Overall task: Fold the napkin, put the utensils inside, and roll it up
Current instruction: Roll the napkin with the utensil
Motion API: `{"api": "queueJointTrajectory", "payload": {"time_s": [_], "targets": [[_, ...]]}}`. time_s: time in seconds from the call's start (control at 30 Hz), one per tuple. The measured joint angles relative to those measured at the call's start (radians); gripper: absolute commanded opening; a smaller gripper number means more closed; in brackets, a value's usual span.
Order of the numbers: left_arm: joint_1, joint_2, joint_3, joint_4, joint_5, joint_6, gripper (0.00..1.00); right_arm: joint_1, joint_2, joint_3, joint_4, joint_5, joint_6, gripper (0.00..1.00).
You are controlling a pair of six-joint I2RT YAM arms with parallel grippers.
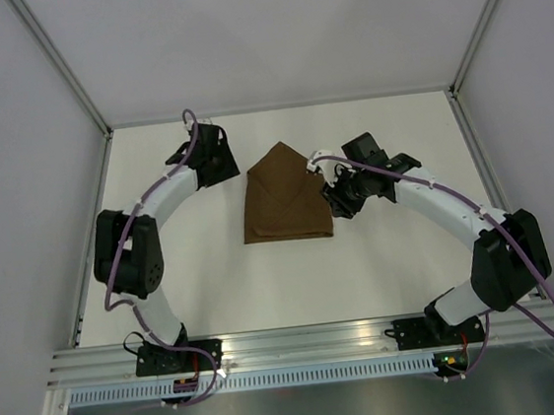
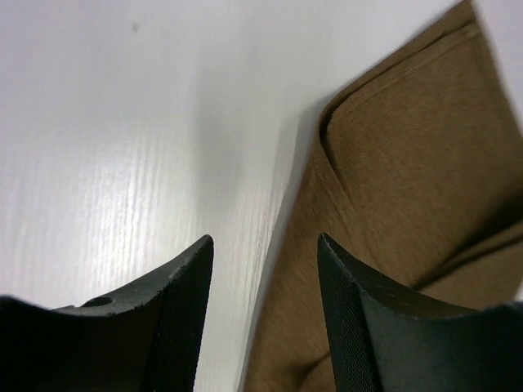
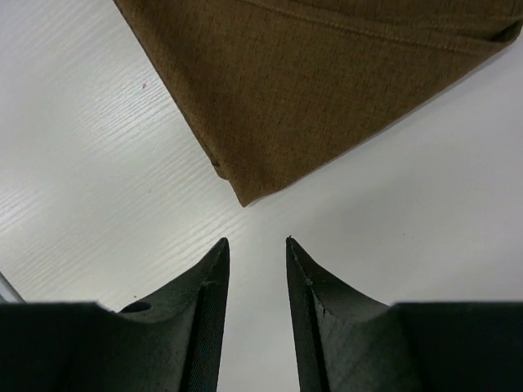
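The brown napkin (image 1: 284, 197) lies folded on the white table (image 1: 216, 283), with a pointed far end and a straight near edge. My left gripper (image 1: 221, 164) is open at the napkin's far left edge; in the left wrist view (image 2: 265, 241) one finger is over the cloth (image 2: 400, 188) and the other over bare table. My right gripper (image 1: 330, 197) is open by the napkin's right edge; in the right wrist view (image 3: 257, 242) the jaws stand just short of a folded corner of the napkin (image 3: 310, 90) and hold nothing. No utensils show in any view.
White walls enclose the table at the back and both sides. An aluminium rail (image 1: 301, 344) with both arm bases runs along the near edge.
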Motion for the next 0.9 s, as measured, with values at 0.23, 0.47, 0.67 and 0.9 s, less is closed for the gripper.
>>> {"api": "queueJointTrajectory", "payload": {"time_s": [0.23,0.47,0.67,0.9], "targets": [[0.014,-0.449,-0.135,0.015,0.031,0.0,0.66,0.168,0.071,0.008,0.119,0.134,-0.057,0.51],[0.011,-0.741,-0.254,0.022,0.048,0.003,0.7,0.349,0.175,0.007,0.228,0.224,-0.138,0.6],[0.011,-0.81,-0.291,-0.005,0.049,0.008,0.75,0.357,0.203,-0.015,0.311,0.255,-0.227,0.66],[0.011,-0.859,-0.304,-0.027,0.047,0.01,0.78,0.356,0.25,-0.031,0.355,0.245,-0.264,0.66]]}}
